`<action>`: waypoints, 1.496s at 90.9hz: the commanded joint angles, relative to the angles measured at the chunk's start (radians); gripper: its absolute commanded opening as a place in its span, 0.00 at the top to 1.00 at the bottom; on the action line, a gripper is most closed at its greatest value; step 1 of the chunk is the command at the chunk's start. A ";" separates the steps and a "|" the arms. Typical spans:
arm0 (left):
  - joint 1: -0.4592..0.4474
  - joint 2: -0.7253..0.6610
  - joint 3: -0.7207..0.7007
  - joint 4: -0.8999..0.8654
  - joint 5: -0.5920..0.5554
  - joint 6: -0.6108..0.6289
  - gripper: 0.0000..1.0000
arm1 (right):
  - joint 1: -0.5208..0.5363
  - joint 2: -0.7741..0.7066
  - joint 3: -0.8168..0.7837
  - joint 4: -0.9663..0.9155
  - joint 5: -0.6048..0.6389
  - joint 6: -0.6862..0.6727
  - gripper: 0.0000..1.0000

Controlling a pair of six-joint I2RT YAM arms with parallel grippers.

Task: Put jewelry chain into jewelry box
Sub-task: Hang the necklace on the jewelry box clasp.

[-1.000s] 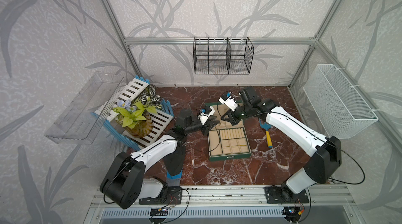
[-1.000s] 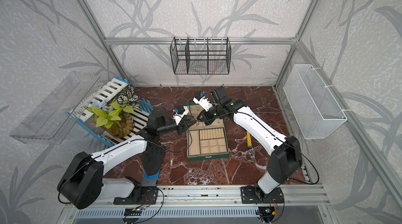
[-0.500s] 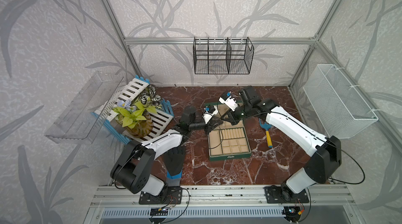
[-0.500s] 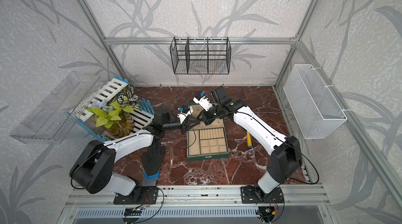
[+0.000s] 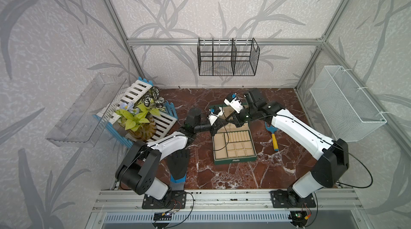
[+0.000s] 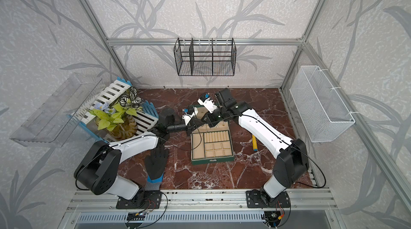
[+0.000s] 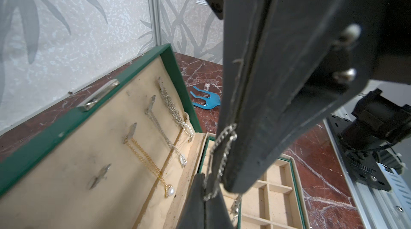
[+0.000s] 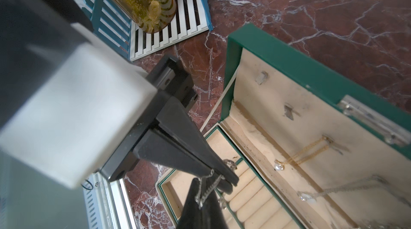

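The jewelry box [image 5: 233,161] [image 6: 211,161] lies open on the marble floor, dark green with beige lining and a raised lid [image 7: 66,123] [image 8: 289,61]. Above its rear left corner both grippers meet tip to tip. A silver jewelry chain [image 7: 226,130] [image 8: 210,189] hangs in a short loop between them. My left gripper [image 5: 223,125] [image 7: 204,177] is shut on the chain's lower part. My right gripper [image 5: 228,123] [image 8: 199,181] is shut on the other part, which comes out from between its dark fingers [image 7: 255,105]. A loose end dangles over the ring rolls [image 8: 242,196].
A gold pearl necklace [image 7: 153,165] and silver necklaces [image 7: 165,134] hang on the lid hooks. A black and blue glove [image 5: 179,161] lies front left, a blue and yellow tool [image 5: 274,136] right of the box. A plant vase [image 5: 140,125] stands on a slatted crate at left.
My left gripper has come in to the right gripper's tips and its jaws have closed on the chain. The right arm has stayed where it was.
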 commanded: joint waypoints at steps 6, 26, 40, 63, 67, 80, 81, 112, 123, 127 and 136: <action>0.018 -0.028 -0.034 0.008 -0.121 -0.050 1.00 | 0.003 0.032 -0.028 0.118 0.119 0.047 1.00; 0.024 -0.027 -0.014 -0.044 -0.246 -0.097 1.00 | 0.004 0.079 -0.059 0.261 0.190 0.112 1.00; 0.027 -0.004 0.017 -0.070 -0.290 -0.133 1.00 | 0.005 0.098 -0.078 0.347 0.236 0.162 1.00; 0.027 0.030 0.058 -0.066 -0.320 -0.180 1.00 | 0.003 0.131 -0.091 0.398 0.301 0.204 1.00; 0.027 0.037 0.068 -0.066 -0.323 -0.182 1.00 | 0.004 0.135 -0.091 0.394 0.311 0.204 1.00; 0.027 0.060 0.086 -0.057 -0.327 -0.187 1.00 | 0.003 0.142 -0.092 0.383 0.349 0.207 1.00; 0.028 0.062 0.087 -0.056 -0.328 -0.188 1.00 | 0.003 0.141 -0.092 0.382 0.352 0.207 1.00; 0.027 0.083 0.116 -0.057 -0.336 -0.192 1.00 | 0.004 0.135 -0.097 0.380 0.360 0.211 1.00; 0.027 0.093 0.124 -0.066 -0.343 -0.198 1.00 | 0.004 0.133 -0.105 0.388 0.382 0.216 1.00; 0.028 0.100 0.128 -0.068 -0.340 -0.201 1.00 | 0.004 0.135 -0.106 0.389 0.388 0.219 1.00; 0.027 0.107 0.130 -0.058 -0.334 -0.210 1.00 | 0.003 0.136 -0.102 0.392 0.394 0.225 1.00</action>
